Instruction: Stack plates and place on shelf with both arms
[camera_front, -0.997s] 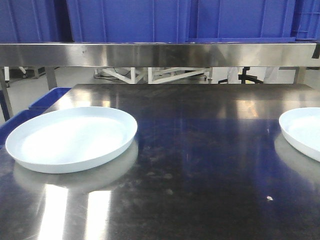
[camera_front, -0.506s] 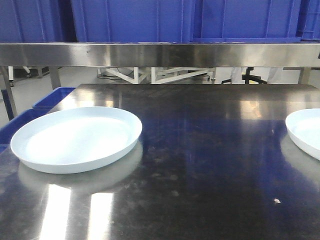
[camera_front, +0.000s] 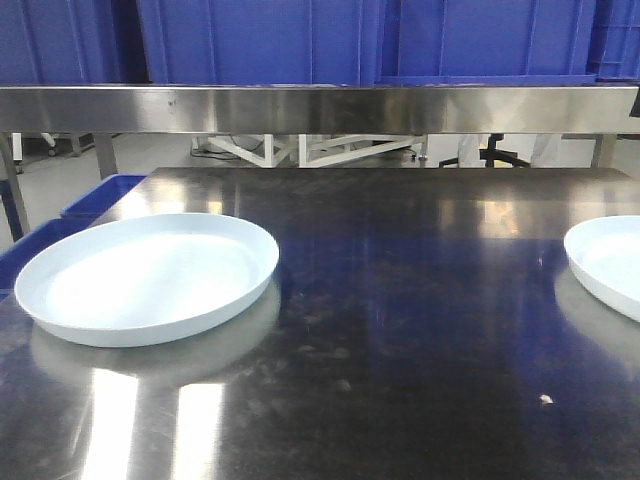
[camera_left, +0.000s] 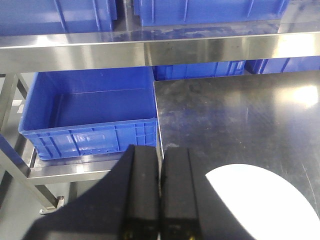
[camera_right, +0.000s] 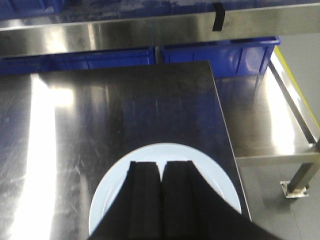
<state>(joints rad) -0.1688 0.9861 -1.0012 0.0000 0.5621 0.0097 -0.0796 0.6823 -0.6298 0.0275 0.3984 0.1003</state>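
While both plates lie flat on the counter (camera_front: 400, 300), well apart from each other, neither is held.

Item 1: left plate (camera_front: 150, 275). It sits rim up, close to the counter's left edge. The left gripper (camera_left: 160, 152) hangs over that edge with the plate below and to its right, not underneath it. Its fingers are pressed together with nothing between them, and it points across the counter toward the far side.

Item 2: right plate (camera_front: 608, 262). It sits rim up, close to the counter's right edge. The right gripper (camera_right: 161, 165) hangs directly over it and covers the plate's middle. Its fingers are together and empty; whether they touch the plate cannot be told.

Item 3: steel shelf (camera_front: 320, 108). It runs above the counter's far edge and carries blue crates (camera_front: 260, 40).
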